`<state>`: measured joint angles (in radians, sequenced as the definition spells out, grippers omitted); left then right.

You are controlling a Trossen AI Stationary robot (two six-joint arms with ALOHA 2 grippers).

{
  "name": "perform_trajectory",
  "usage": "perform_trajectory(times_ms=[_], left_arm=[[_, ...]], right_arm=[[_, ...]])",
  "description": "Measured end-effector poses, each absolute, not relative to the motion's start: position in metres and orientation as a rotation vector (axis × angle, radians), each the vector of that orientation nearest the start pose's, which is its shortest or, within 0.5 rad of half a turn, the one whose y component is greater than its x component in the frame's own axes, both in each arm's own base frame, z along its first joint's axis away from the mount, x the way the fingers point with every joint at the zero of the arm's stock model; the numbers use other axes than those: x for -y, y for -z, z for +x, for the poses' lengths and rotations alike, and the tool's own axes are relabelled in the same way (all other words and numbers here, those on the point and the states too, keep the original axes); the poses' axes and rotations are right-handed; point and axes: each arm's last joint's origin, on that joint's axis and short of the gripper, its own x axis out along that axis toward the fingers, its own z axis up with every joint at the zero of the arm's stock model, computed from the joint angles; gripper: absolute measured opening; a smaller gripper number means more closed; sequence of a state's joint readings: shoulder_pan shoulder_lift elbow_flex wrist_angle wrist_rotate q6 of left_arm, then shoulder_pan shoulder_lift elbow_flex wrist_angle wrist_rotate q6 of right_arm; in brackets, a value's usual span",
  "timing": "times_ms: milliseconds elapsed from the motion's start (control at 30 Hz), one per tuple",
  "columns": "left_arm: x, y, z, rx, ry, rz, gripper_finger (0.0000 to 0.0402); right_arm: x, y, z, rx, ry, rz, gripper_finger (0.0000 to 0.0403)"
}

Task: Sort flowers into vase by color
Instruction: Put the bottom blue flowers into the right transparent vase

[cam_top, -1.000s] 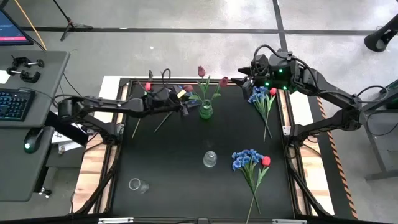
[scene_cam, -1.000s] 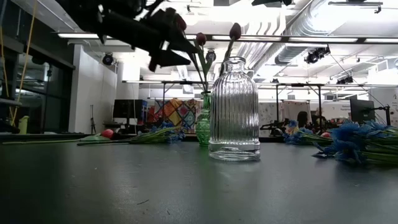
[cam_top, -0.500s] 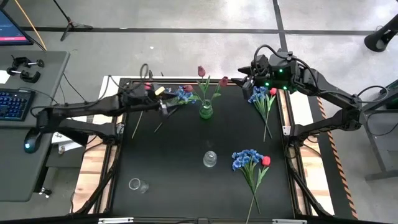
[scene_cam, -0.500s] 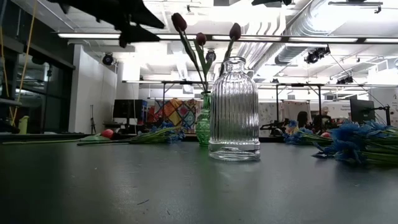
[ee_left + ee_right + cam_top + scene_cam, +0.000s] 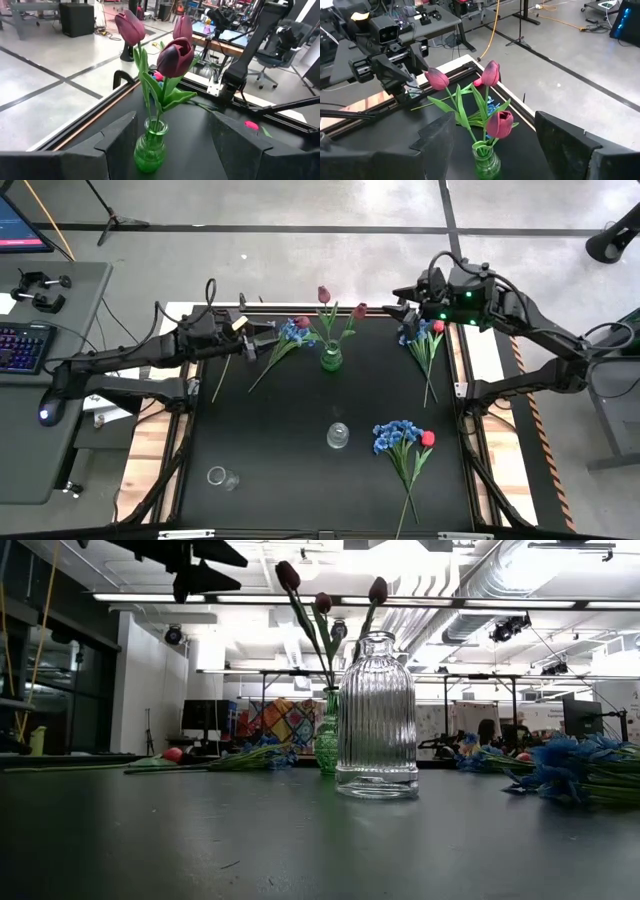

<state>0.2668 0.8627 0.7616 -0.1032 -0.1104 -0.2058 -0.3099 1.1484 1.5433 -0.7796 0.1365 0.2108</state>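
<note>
High view, left gripper [image 5: 262, 337]: fingers spread, nothing between them; sits at the table's far left edge, aimed at the green vase
Left wrist view: both dark fingers [image 5: 117, 137] apart with the green vase [image 5: 150, 150] showing in the gap, no contact
Green vase [image 5: 331, 359]: upright, just ahead of the left gripper's tips and between the two grippers; holds three maroon tulips [image 5: 324, 295]
Blue blossom stem [image 5: 290, 335]: flat on the black table [image 5: 270, 440] right in front of the left gripper, beside the vase, a maroon bud at its head
Red tulip [image 5: 237, 319]: lies under the left arm, behind the gripper tips
Right gripper [image 5: 402, 300]: fingers spread, holding nothing; hovers at the far right corner, pointed at the vase
Right wrist view: fingers [image 5: 437, 135] wide apart, vase [image 5: 486, 162] centred between them but farther off; left gripper [image 5: 402, 82] visible beyond it
Blue and red bunch [image 5: 423, 340]: lies just below the right gripper, toward the table's near side
Second blue and red bunch [image 5: 402, 442]: well apart from both grippers, near right
Clear ribbed vase [image 5: 338, 436]: upright mid-table, well apart from both grippers
Small clear vase [image 5: 219, 477]: near left corner, far from the left gripper
Low view: clear ribbed vase [image 5: 377, 718] in front, green vase [image 5: 328, 740] behind it
</note>
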Motion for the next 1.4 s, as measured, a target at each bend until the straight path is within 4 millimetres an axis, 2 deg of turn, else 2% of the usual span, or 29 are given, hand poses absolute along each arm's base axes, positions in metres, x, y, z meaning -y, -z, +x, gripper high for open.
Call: perform_trajectory(times_ms=[400,533,667,800,900,1067,1233,1400], left_arm=[[-0.054,-0.32,0.185,-0.163,-0.395,-0.222,0.0234],[-0.054,-0.32,0.185,-0.164,-0.391,-0.223,0.0234],[-0.054,-0.32,0.185,-0.164,-0.392,-0.222,0.0234],[-0.054,-0.32,0.185,-0.163,-0.399,-0.221,0.0234],[-0.054,-0.319,0.185,-0.163,-0.399,-0.221,0.0234],[-0.054,-0.319,0.185,-0.164,-0.399,-0.221,0.0234],[-0.054,-0.319,0.185,-0.164,-0.4,-0.221,0.0234],[-0.054,-0.319,0.185,-0.164,-0.4,-0.221,0.0234]], right_arm=[[0.064,-0.451,0.189,-0.414,0.492,0.29,0.0261],[0.062,-0.438,0.185,-0.523,0.502,0.377,0.0261],[0.053,-0.404,0.187,-0.711,0.467,0.539,0.0261],[0.031,-0.361,0.197,-0.862,0.399,0.678,0.0261],[0.005,-0.324,0.205,-0.982,0.284,0.795,0.0261],[-0.05,-0.266,0.203,-1.185,0.157,1.001,0.0261],[-0.094,-0.226,0.195,-1.24,0.175,1.151,0.0261],[-0.119,-0.201,0.192,-1.33,0.283,1.195,0.0261]])
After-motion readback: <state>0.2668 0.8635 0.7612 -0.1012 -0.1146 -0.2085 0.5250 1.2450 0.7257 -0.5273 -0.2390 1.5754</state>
